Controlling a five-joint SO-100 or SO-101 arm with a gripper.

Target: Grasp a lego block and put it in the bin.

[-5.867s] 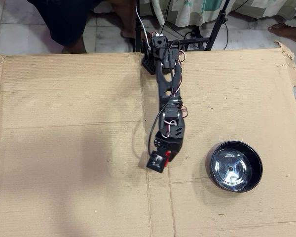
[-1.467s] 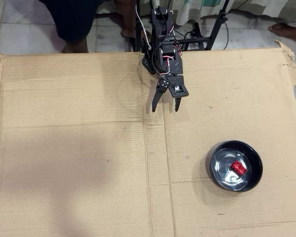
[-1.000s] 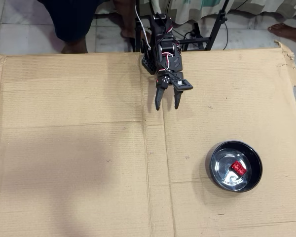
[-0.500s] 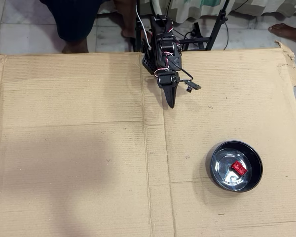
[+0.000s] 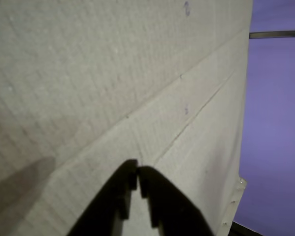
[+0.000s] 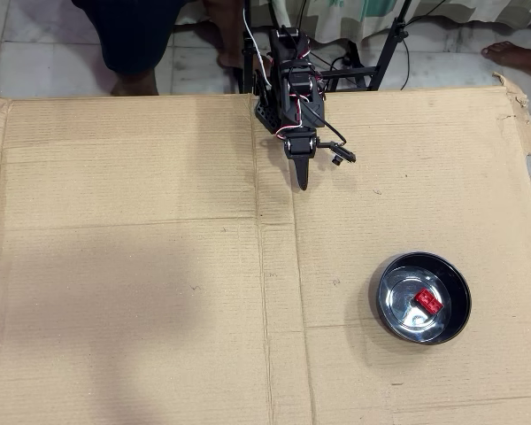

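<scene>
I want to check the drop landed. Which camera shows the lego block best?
The overhead view. There the red lego block lies inside the bin, plainly visible against its shiny interior. The wrist view shows none of it, only bare cardboard and the gripper with its fingertips closed together.

Matte black plastic arm point(image 6: 291, 84), boxy servo housings, white and red cables looping along its right side in the overhead view, black gripper point(image 5: 137, 169) with two tapering pointed fingers, stepped notches on inner edges
</scene>
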